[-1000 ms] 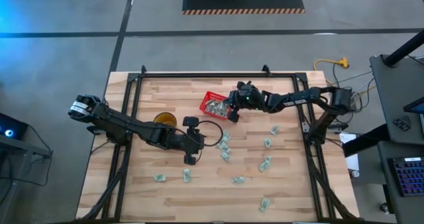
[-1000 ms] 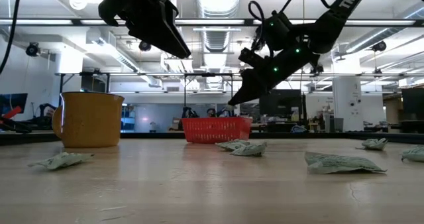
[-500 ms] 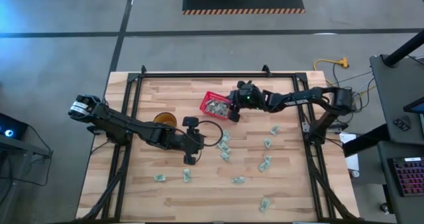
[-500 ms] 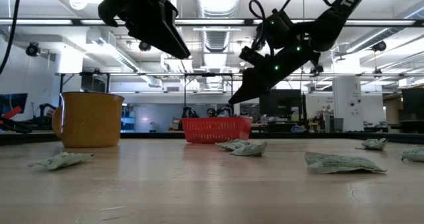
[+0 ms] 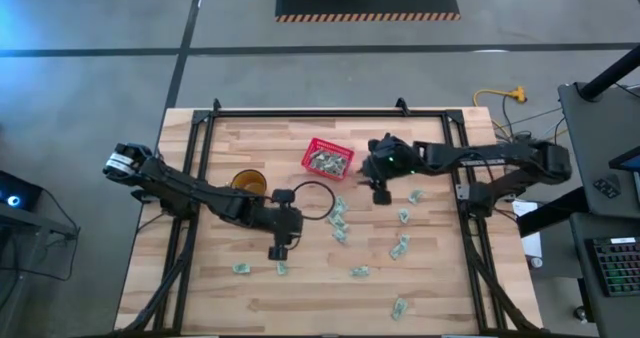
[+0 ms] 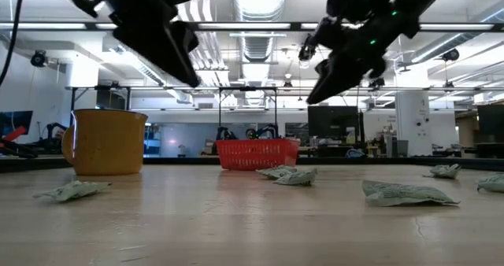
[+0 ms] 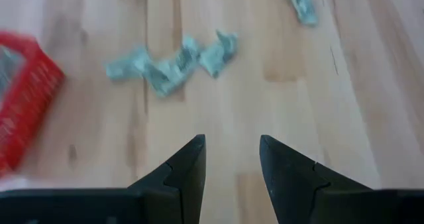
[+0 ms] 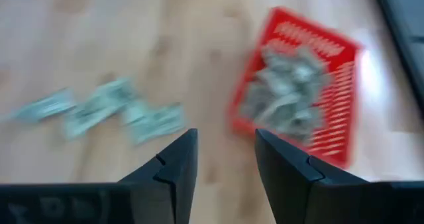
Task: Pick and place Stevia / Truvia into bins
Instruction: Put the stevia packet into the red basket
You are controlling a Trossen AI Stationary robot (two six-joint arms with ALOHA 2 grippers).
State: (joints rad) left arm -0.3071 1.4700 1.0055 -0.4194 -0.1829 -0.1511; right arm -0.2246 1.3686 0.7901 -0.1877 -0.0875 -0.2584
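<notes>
The red basket [image 5: 328,158] stands at the table's far middle with several pale green sachets inside [image 8: 288,91]. More sachets [image 5: 339,221] lie flat and scattered over the wood, toward the near and right sides. My right gripper [image 5: 380,192] hangs open above the table just right of the basket, with nothing between its fingers [image 8: 225,144]. My left gripper [image 5: 277,252] hovers open left of the middle sachets [image 7: 172,61], also with nothing in it [image 7: 232,151].
A yellow mug [image 5: 250,182] stands left of the basket, beside my left arm. Single sachets lie near the front edge [image 5: 400,306] and at the right [image 5: 415,195]. A black frame rail [image 5: 300,114] runs along the table's far edge.
My right gripper has drawn back from the basket's right corner, rising and moving toward the table's right and near side. My left gripper has turned a little at the wrist. The basket and the sachets on the table have stayed where they were.
</notes>
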